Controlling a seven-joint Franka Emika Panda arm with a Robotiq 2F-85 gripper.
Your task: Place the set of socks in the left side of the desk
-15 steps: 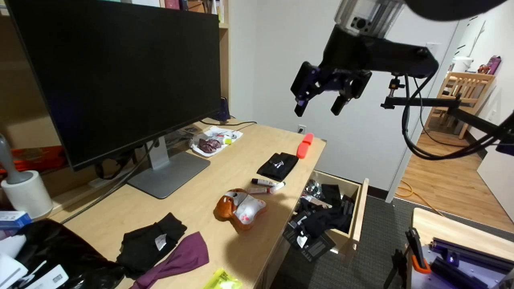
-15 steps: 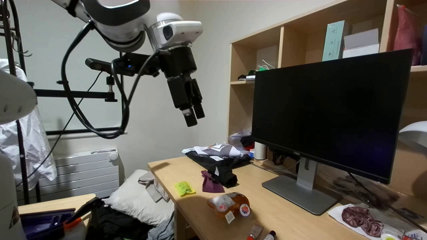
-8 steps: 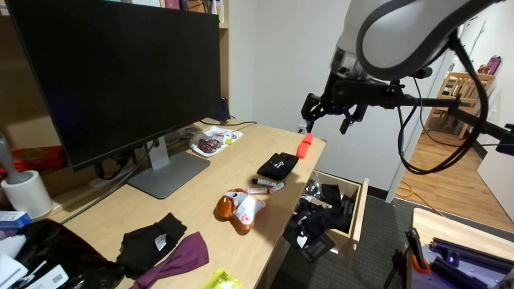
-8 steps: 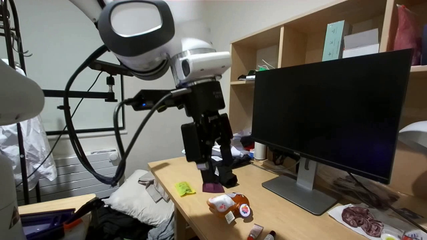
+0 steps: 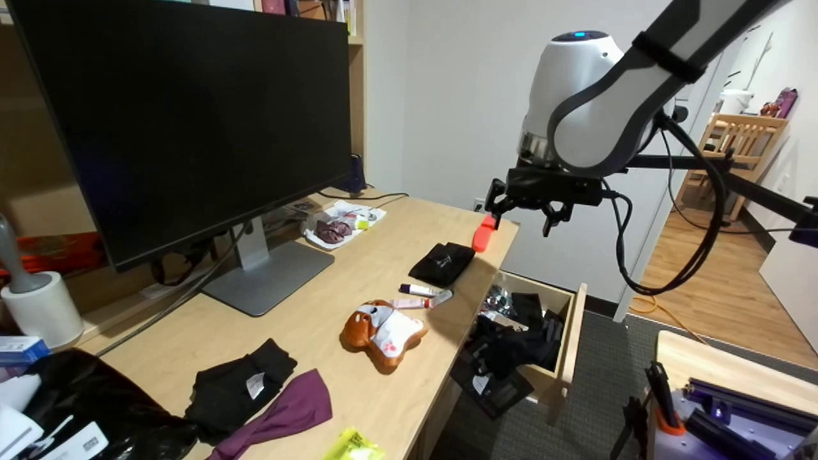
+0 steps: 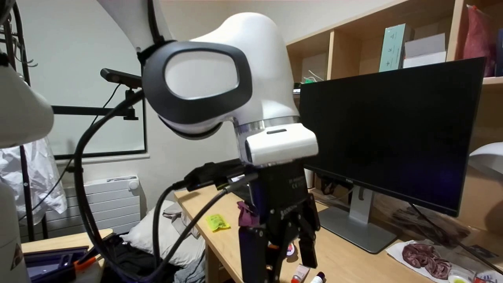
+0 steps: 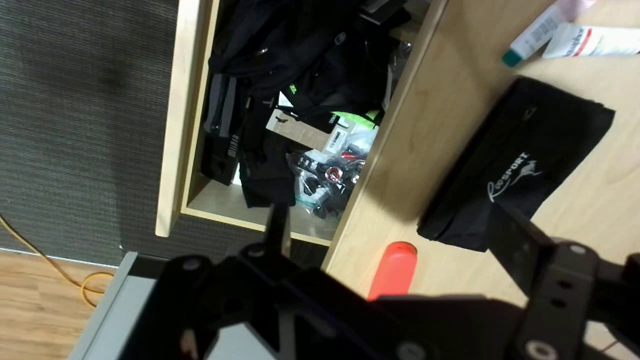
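The set of socks (image 5: 236,390) is lying flat on the light-wood desk (image 5: 383,255); the gripper (image 5: 521,223) is hanging well apart from the socks.

The black bundle is showing its white paper label (image 5: 255,386) and is lying between the purple cloth (image 5: 291,412) and the black plastic bag (image 5: 131,409); contact cannot be confirmed. Farther along, the brown-and-white plush toy (image 5: 383,332) is resting just beside the small tubes (image 5: 418,290). Past these, the black RooSport pouch (image 7: 515,155) and the red elongated item (image 7: 395,270) are lying near the desk's end. The gripper's fingers (image 7: 520,245) are standing wide apart, unclenched; in the wrist view one is showing against the pulled-out drawer (image 7: 176,115), the other against the pouch. The drawer is holding black fabric goods (image 7: 320,60) and clear plastic packets (image 7: 320,185). The Dell monitor (image 6: 393,133) is standing at the back of the desk.
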